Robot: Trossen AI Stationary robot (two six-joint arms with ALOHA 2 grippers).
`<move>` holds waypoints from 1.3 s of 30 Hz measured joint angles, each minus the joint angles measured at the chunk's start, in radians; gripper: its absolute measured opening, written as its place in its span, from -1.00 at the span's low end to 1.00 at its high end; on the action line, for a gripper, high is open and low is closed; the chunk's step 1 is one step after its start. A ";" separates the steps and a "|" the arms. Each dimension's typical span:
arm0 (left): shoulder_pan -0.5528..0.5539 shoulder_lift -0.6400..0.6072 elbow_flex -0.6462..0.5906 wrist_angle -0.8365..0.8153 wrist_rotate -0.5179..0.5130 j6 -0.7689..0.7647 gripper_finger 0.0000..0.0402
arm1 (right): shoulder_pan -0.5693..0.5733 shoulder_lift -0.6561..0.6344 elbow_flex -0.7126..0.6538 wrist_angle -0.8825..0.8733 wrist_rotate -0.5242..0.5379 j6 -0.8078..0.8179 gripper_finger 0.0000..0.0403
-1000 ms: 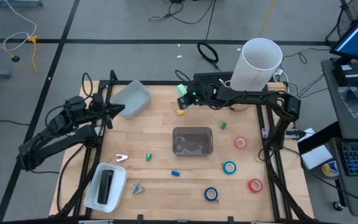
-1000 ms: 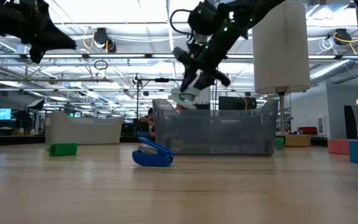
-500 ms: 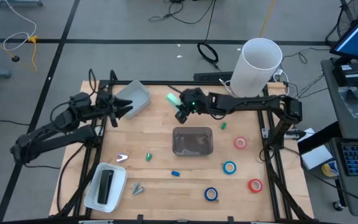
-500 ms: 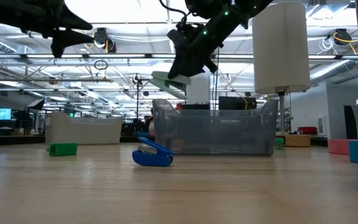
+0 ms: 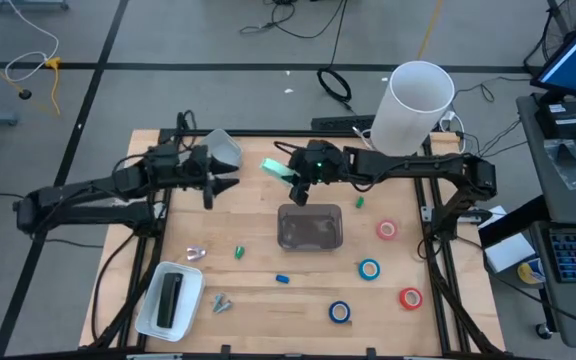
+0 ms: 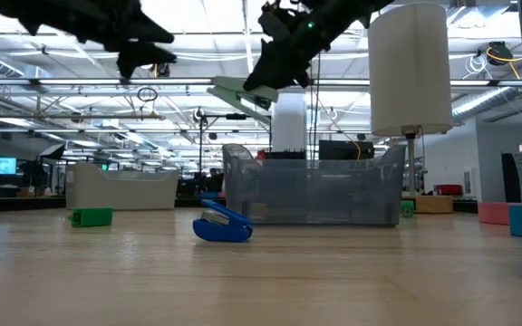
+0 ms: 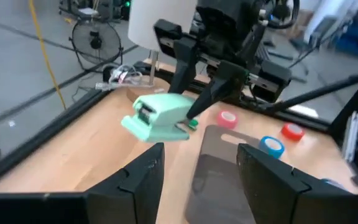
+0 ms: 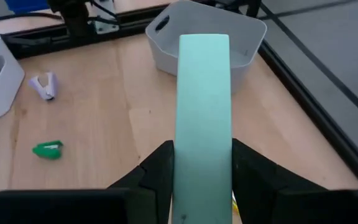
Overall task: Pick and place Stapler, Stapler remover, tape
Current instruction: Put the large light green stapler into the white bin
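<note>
A mint-green stapler [image 5: 276, 169] hangs in the air over the table's far middle, with my right gripper [image 5: 298, 183] shut on it. The right wrist view shows the stapler [image 8: 204, 106] reaching forward out of my right gripper [image 8: 204, 180]. My left gripper [image 5: 224, 181] stands open just left of it, pointing at it. In the left wrist view the stapler [image 7: 157, 118] floats ahead of my left gripper [image 7: 197, 180], apart from its fingers. Several tape rolls lie at the right: pinkish red [image 5: 386, 230], blue [image 5: 369, 269], blue [image 5: 340, 312], red [image 5: 410, 297]. Small staplers, green [image 5: 239, 252] and blue [image 5: 282, 279], lie on the wood. My right gripper pinches the stapler's two long sides [image 8: 182, 155] between its two fingers, at the end nearest the wrist. The fingers come from the table's right, slanting slightly down, and lie along the stapler. The stapler is lifted clear and sticks out toward my left gripper.
A clear bin [image 5: 310, 227] stands mid-table below the stapler. A grey bin [image 5: 225, 148] sits at the far left, a white tray [image 5: 158, 310] with a black stapler at the near left, and a tall white cylinder [image 5: 413, 100] at the far right.
My left gripper has swung toward the table's right, closer to the stapler, and has opened. My right gripper has risen and rolled, carrying the stapler up and slightly toward the near edge; the stapler has turned to lie flatter.
</note>
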 joint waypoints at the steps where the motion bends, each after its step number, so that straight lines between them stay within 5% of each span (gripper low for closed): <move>1: -0.013 0.023 0.021 -0.008 -0.012 0.019 0.01 | 0.000 -0.004 0.000 0.001 0.001 -0.012 -0.42; 17: -0.114 0.318 0.331 -0.288 -0.240 0.213 0.01 | 0.018 -0.019 0.000 -0.068 -0.074 -0.095 -0.42; 39: -0.161 0.437 0.407 -0.332 -0.302 0.318 0.04 | 0.037 -0.019 0.000 -0.091 -0.075 -0.116 -0.42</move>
